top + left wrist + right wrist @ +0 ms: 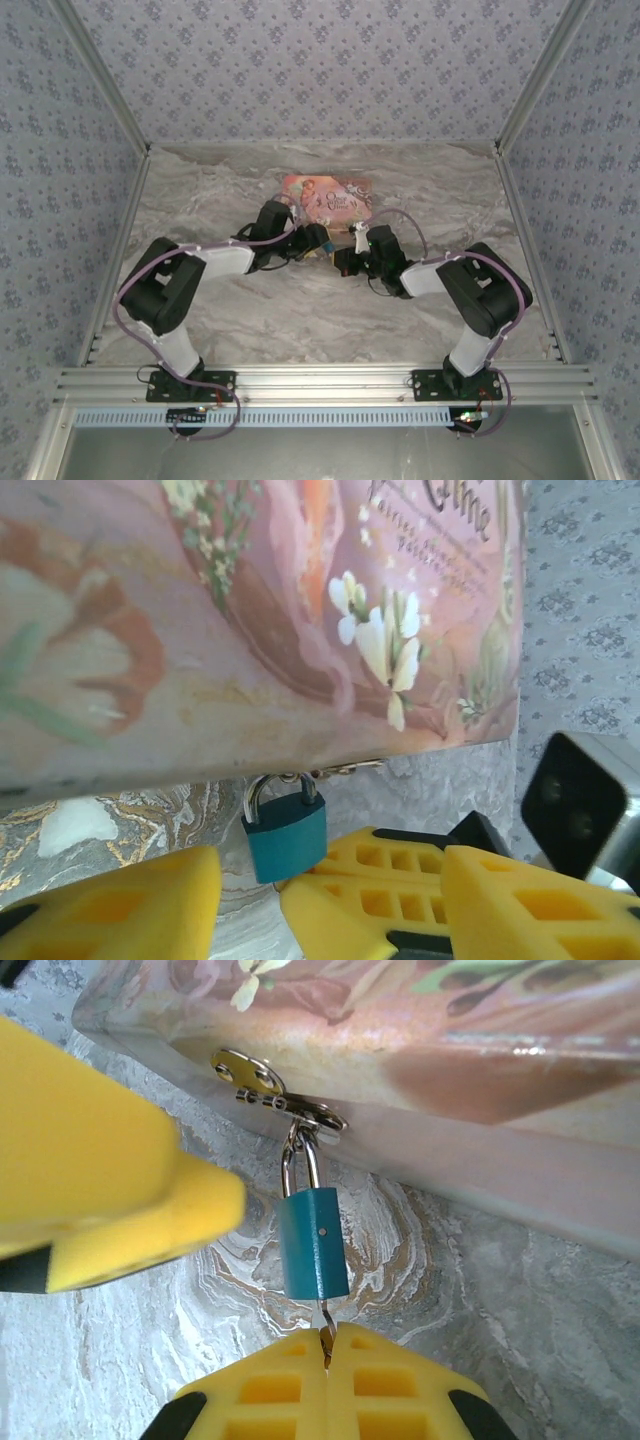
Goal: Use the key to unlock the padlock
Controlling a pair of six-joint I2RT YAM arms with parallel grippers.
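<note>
The small teal padlock [315, 1245] hangs by its silvery shackle from the hasp [275, 1095] of the pink illustrated box [450, 1050]. Both shackle legs sit in its body. The thin silvery key [324, 1326] pokes into the padlock's underside, and my right gripper [326, 1345] is shut on it just below. In the left wrist view the padlock [287, 835] hangs between the yellow fingers [110, 905] of my left gripper [330, 880]. That gripper is open, with a gap between its fingers and the lock. One left finger [100, 1180] shows beside the lock in the right wrist view.
The pink box [328, 195] lies at the back middle of the marble table [300, 320], with both wrists crowded against its near edge. Patterned walls enclose the table on three sides. The right gripper's fingers [370, 890] reach in between the left gripper's.
</note>
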